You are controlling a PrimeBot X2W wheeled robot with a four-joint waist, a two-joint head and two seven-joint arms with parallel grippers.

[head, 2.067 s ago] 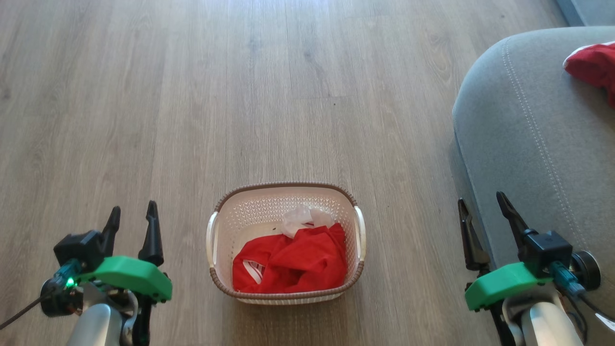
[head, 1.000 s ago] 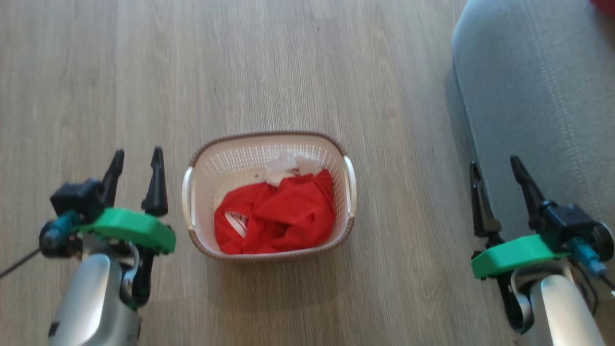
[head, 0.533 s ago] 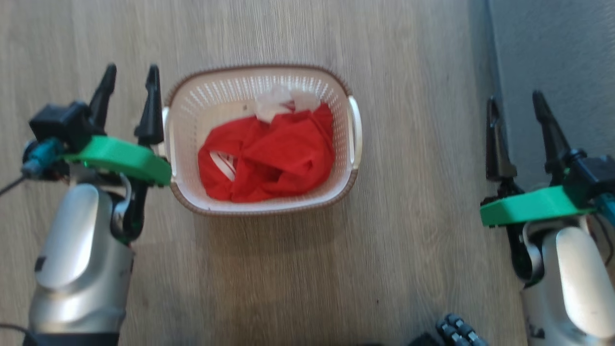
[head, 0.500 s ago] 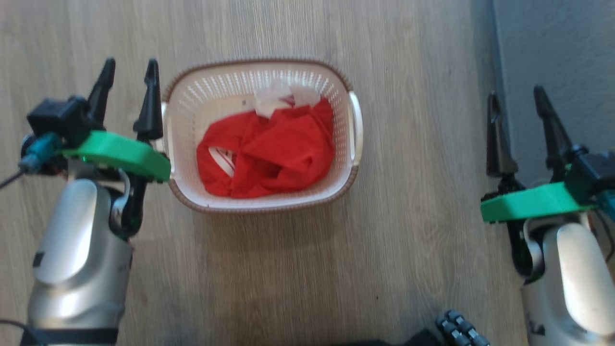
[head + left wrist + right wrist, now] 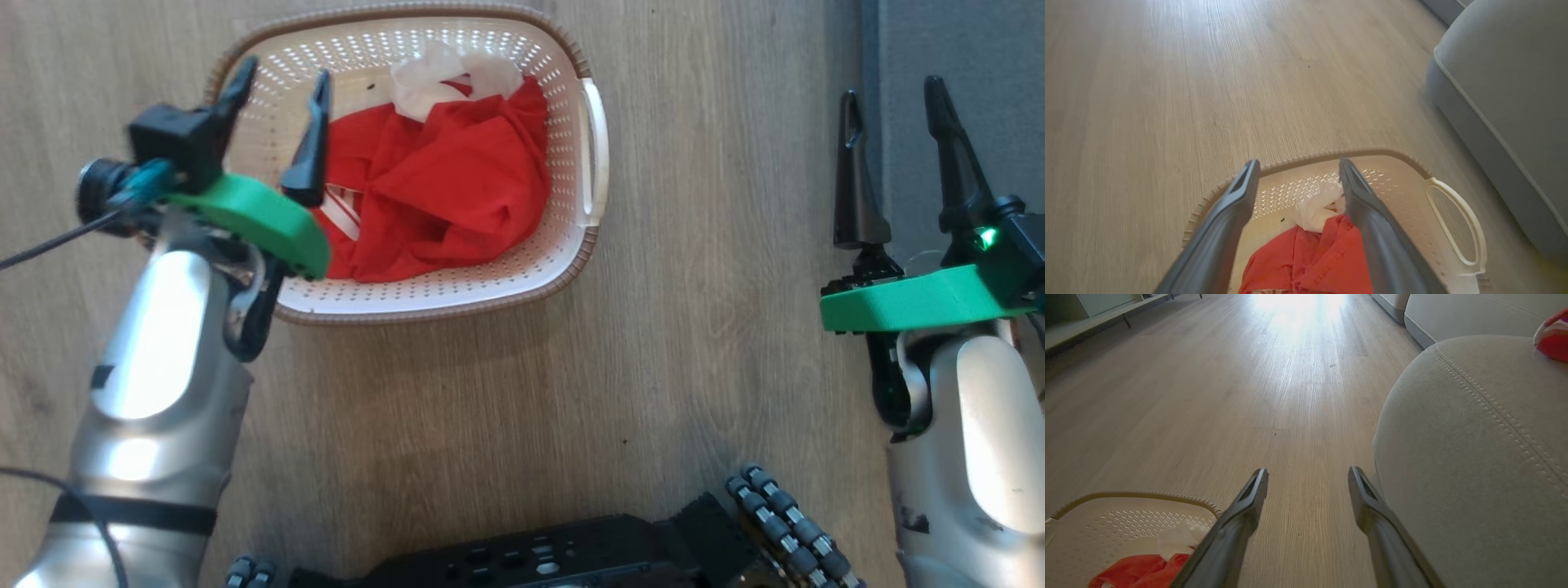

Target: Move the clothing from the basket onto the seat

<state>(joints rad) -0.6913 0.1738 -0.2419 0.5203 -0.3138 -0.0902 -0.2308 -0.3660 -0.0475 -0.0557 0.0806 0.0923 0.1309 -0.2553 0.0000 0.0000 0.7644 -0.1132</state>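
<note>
At the left of the head view, the left gripper [image 5: 286, 69] is held over the left part of the basket [image 5: 563, 212], with its silver forearm rising from the lower left corner. Its jaws are spread wide apart and nothing is clasped between them. In the left wrist view the two dark fingers are seen pointing across the basket towards its far rim. The basket is set on the wooden floor [image 5: 694, 343], and the clothing [image 5: 445, 188] is found inside it. It is a crumpled heap of bright red fabric, with white stripes shown at its left edge and a white patch [image 5: 441, 69] lying at the far end. The right handle [image 5: 594, 155] of the basket is left uncovered. At the bottom edge, the robot's black base [image 5: 555, 559] is seen. Further right, well apart from the basket, the right gripper [image 5: 891, 90] is held above the floor just beside the seat [image 5: 1000, 41]. Its jaws are likewise parted and empty. In the right wrist view another red piece [image 5: 1553, 337] with white trim is seen lying on top of the seat, at the upper right edge.
</note>
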